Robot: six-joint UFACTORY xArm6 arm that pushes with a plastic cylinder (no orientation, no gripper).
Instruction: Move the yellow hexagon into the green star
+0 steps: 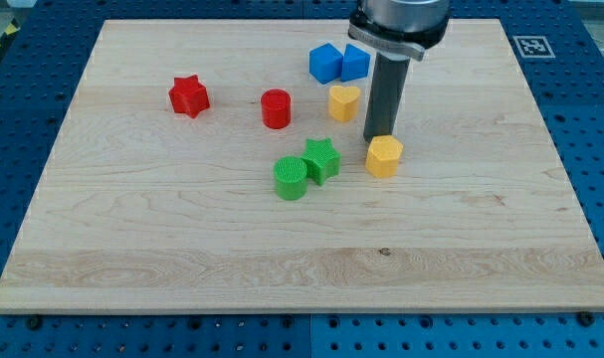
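The yellow hexagon (383,157) lies right of the board's middle. The green star (321,159) lies a short gap to its left, touching a green cylinder (291,178) on the star's lower left. My tip (378,136) comes down just above the hexagon's upper edge in the view, at or very near it, slightly to the hexagon's left side. The rod rises toward the view's top.
A yellow heart (343,101) lies above the star, left of the rod. Two blue blocks (338,63) sit near the view's top beside the arm. A red cylinder (276,108) and a red star (188,96) lie to the left on the wooden board (182,239).
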